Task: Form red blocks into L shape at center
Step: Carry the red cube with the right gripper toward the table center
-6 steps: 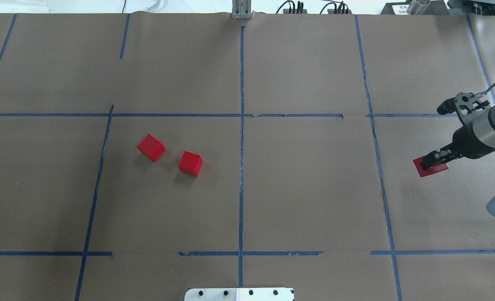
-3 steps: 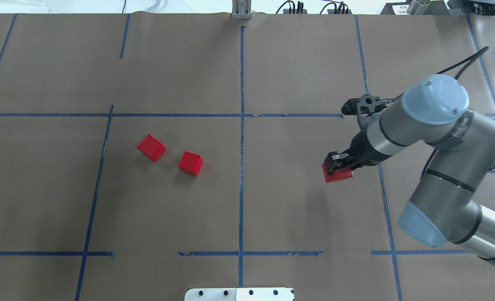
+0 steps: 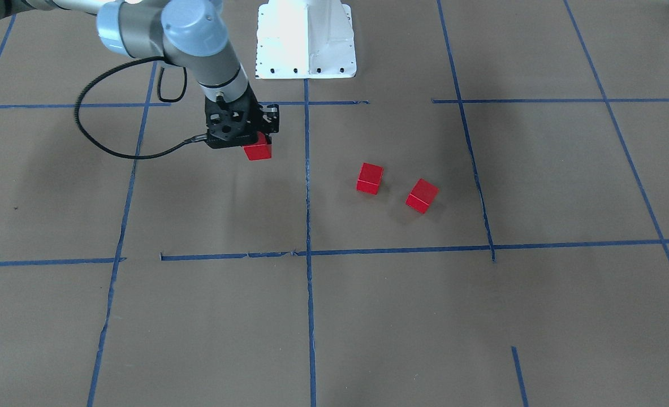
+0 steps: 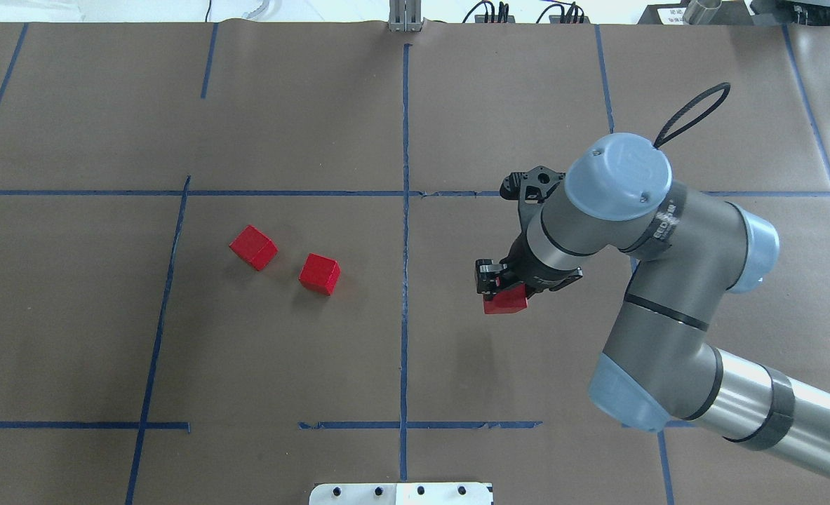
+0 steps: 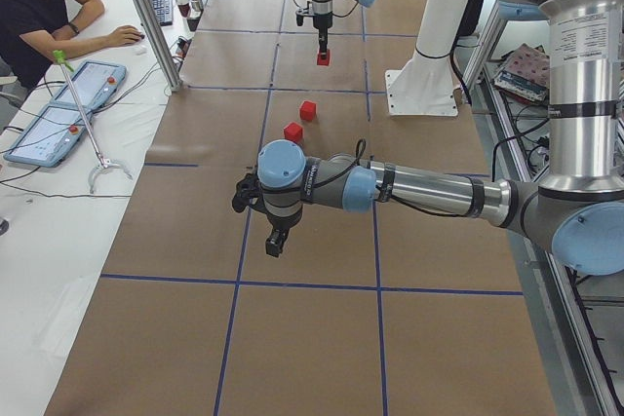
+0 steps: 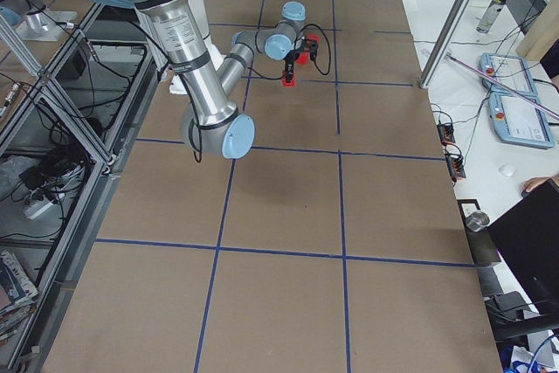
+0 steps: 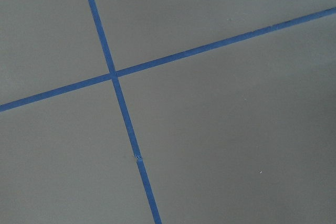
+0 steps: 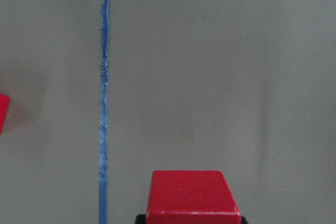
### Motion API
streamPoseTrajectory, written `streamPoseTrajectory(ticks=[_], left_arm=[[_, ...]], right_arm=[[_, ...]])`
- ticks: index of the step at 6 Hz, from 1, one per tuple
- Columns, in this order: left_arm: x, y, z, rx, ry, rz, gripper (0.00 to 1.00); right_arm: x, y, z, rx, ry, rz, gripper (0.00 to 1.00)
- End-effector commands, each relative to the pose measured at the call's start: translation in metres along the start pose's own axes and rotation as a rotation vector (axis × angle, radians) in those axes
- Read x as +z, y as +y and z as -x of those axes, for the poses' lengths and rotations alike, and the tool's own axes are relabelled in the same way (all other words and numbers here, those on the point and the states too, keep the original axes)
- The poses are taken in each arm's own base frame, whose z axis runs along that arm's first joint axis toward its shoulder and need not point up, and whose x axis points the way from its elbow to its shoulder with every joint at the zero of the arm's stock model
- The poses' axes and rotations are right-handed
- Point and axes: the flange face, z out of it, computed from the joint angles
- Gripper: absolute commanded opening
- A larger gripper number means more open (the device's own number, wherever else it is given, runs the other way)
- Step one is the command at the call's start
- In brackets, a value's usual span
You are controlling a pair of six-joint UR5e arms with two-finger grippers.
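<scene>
My right gripper point(image 4: 500, 286) is shut on one red block point(image 4: 506, 301) and holds it a little above the brown paper, just right of the central blue tape line point(image 4: 405, 280). It also shows in the front view point(image 3: 255, 141) with the block point(image 3: 257, 151). In the right wrist view the held block point(image 8: 191, 195) is at the bottom, with the tape line point(image 8: 103, 103) to its left. Two other red blocks point(image 4: 253, 247) point(image 4: 319, 273) lie left of the line, apart from each other. My left gripper point(image 5: 276, 241) shows only in the left side view; it is empty, but I cannot tell whether it is open or shut.
The white robot base point(image 3: 306, 39) stands at the table's near edge. My left arm point(image 5: 390, 187) stretches over the paper at the table's left end. The left wrist view shows only a blue tape cross point(image 7: 114, 74). An operator point(image 5: 39, 7) sits at a side desk.
My right arm has swept left from the table's right edge toward the central tape line, carrying the red block. The two other blocks have not moved.
</scene>
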Motion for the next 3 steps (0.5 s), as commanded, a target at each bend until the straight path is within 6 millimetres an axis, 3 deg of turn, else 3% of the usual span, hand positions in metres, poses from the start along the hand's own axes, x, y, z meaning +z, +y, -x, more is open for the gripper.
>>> streamPoseTrajectory(ticks=[1, 3], left_arm=[[0.003, -0.012, -0.015, -0.035, 0.003, -0.011, 1.0], [0.003, -0.013, -0.017, -0.033, 0.003, -0.019, 1.0]], right_arm=[[0.029, -0.009, 0.061, 0.007, 0.032, -0.005, 0.0], [0.043, 0.003, 0.067, 0.012, 0.048, -0.011, 0.0]])
